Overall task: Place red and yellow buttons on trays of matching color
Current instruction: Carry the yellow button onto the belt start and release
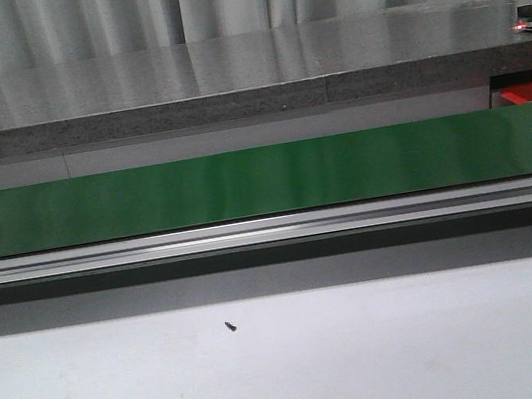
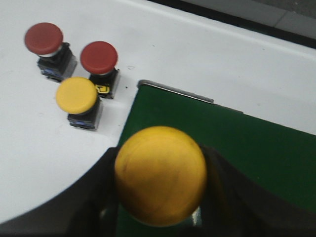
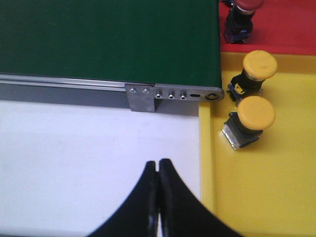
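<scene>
Left wrist view shows the left gripper (image 2: 160,197) closed on a yellow button (image 2: 160,174), holding it just above the left end of the green belt (image 2: 247,143), near the belt's corner and its metal end bar (image 2: 175,91). Beside that end, on the white table (image 2: 197,49), three buttons wait unsorted: a red button with a silver collar (image 2: 44,38), a second red button (image 2: 98,57) next to it, and a loose yellow button (image 2: 76,95) touching or nearly touching the second red one. In the front view the belt runs bare across the whole width with nothing riding on it, and no arm shows there. At the right end, the right wrist view shows the right gripper (image 3: 158,197) with its fingers pressed together and holding nothing, over the white table just left of the yellow tray (image 3: 256,197). Two yellow buttons (image 3: 260,64) (image 3: 256,113) already lie in that tray, and one red button (image 3: 244,10) stands in the red tray (image 3: 291,24) beyond it, partly cut off by the frame. So I judge the job about half done: three placed, one in hand, three waiting. The belt offers wide open room for setting down, though the held button sits close to the belt's edge; the tray rim lies tight against the belt's right end
</scene>
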### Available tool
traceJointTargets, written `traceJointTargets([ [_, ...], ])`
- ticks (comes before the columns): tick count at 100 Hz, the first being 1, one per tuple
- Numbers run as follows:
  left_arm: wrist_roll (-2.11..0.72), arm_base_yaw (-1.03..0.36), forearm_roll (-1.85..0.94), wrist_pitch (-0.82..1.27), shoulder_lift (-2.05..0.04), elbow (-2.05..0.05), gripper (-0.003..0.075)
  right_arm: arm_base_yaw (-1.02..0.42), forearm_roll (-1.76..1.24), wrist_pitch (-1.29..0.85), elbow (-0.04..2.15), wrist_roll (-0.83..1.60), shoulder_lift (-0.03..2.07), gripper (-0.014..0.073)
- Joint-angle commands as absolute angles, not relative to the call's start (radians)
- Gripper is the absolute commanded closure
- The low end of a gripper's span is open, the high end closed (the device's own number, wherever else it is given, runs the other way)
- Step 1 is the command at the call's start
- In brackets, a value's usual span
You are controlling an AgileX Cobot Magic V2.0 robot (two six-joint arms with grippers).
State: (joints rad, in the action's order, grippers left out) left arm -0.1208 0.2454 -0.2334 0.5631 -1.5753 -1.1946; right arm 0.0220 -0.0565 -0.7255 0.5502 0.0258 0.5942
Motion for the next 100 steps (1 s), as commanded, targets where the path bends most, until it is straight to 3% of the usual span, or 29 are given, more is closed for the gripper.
traceJointTargets([
  [1,-0.123,0.214,-0.249,0.477,-1.535,-1.195,0.0585,0.018,-0.055,-0.663,0.577,0.027,0.593,0.0659],
  [72,-0.123,0.204,-0.244,0.412,-1.614,-1.121,0.057,0.018,-0.055,-0.663,0.577,0.027,0.593,0.0659],
  [82,-0.123,0.204,-0.244,0.412,-1.614,-1.121,0.0485,0.018,-0.055,-0.663,0.577,0.027,0.593,0.0659],
  [100,-0.123,0.204,-0.258,0.441,-1.61,-1.121,0.0153,0.018,-0.055,-0.663,0.577,0.027,0.593,0.0659],
])
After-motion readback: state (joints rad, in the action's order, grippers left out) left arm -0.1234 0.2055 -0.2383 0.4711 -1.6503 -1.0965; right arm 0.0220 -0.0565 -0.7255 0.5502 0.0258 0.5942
